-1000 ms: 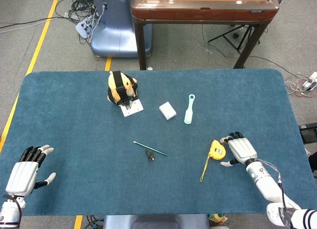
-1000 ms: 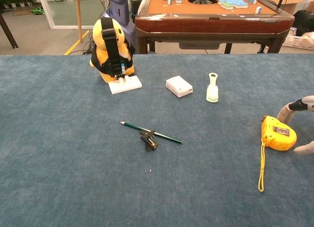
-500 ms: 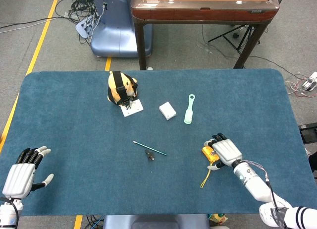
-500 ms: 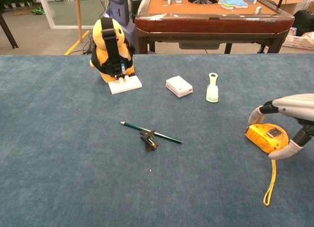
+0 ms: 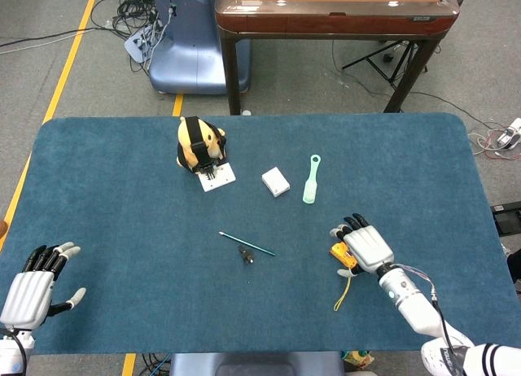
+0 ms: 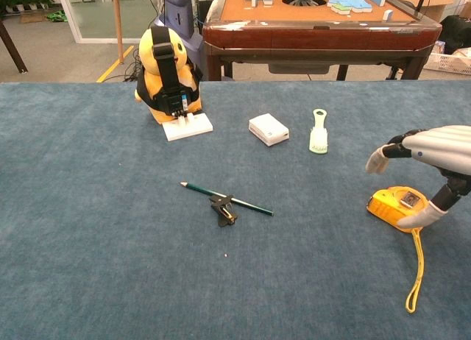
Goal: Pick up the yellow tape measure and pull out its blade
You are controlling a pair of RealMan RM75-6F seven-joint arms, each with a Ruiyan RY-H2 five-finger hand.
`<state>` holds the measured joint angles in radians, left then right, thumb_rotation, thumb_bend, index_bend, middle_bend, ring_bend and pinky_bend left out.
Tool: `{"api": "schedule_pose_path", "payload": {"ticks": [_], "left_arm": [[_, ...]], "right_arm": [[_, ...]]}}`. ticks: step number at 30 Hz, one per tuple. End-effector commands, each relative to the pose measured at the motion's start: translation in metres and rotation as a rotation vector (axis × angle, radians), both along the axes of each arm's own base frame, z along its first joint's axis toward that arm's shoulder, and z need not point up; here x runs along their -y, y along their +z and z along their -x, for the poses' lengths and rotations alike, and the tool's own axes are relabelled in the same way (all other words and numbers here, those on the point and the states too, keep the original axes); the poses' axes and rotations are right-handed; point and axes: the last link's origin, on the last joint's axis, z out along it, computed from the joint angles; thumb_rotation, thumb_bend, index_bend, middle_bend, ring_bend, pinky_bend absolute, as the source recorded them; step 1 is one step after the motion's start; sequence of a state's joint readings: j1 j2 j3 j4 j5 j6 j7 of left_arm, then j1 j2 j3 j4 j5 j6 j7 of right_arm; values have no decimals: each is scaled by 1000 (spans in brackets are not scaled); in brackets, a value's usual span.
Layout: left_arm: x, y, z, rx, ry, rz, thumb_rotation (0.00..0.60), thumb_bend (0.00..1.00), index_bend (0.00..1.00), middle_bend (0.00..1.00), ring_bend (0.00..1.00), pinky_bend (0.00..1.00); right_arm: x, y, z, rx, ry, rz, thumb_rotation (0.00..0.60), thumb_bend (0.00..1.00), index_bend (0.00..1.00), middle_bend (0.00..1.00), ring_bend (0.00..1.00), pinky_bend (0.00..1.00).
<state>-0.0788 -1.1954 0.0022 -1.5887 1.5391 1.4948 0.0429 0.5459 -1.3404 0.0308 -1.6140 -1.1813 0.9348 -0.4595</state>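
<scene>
On the blue worktop (image 6: 88, 266) a yellow plush toy (image 6: 166, 73) in a black harness sits at the back left, with a small white plate (image 6: 188, 126) touching its front. To its right lie a white box (image 6: 268, 129) and, near it, a pale green brush (image 6: 318, 132) (handle pointing away). Nearer the middle a green pencil (image 6: 227, 198) lies aslant, a black clip (image 6: 224, 210) just against it. Behind the worktop stands a brown-framed table (image 6: 316, 31).

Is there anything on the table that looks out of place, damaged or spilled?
Nothing stands out. The yellow tape measure lies on the table under the right hand, its strap trailing toward the near edge. No damage or spill shows.
</scene>
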Motion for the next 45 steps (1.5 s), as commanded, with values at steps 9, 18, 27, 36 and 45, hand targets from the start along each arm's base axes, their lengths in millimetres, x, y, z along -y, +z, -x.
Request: {"api": "schedule_pose_path", "payload": {"ticks": [9, 18, 27, 36, 45], "left_arm": [[4, 3, 6, 6, 14, -6, 600, 202, 208, 173, 131, 63], [3, 1, 10, 15, 21, 0, 600, 203, 208, 173, 131, 63], [4, -1, 9, 17, 23, 3, 600, 203, 208, 173, 131, 63], [4, -2, 7, 17, 23, 3, 600, 202, 208, 173, 132, 63], [5, -2, 4, 17, 24, 2, 600, 202, 208, 173, 131, 63]], "right_arm": [[11, -21, -9, -27, -48, 26, 514, 0, 232, 230, 102, 48], [10, -26, 0, -74, -74, 30, 515, 0, 232, 230, 102, 48], [17, -15, 21, -124, -133, 58, 528, 0, 232, 230, 102, 48], [18, -3, 33, -146, -133, 70, 558, 0, 232, 237, 102, 48], [11, -6, 30, -112, -62, 36, 599, 92, 239, 287, 117, 48]]}}
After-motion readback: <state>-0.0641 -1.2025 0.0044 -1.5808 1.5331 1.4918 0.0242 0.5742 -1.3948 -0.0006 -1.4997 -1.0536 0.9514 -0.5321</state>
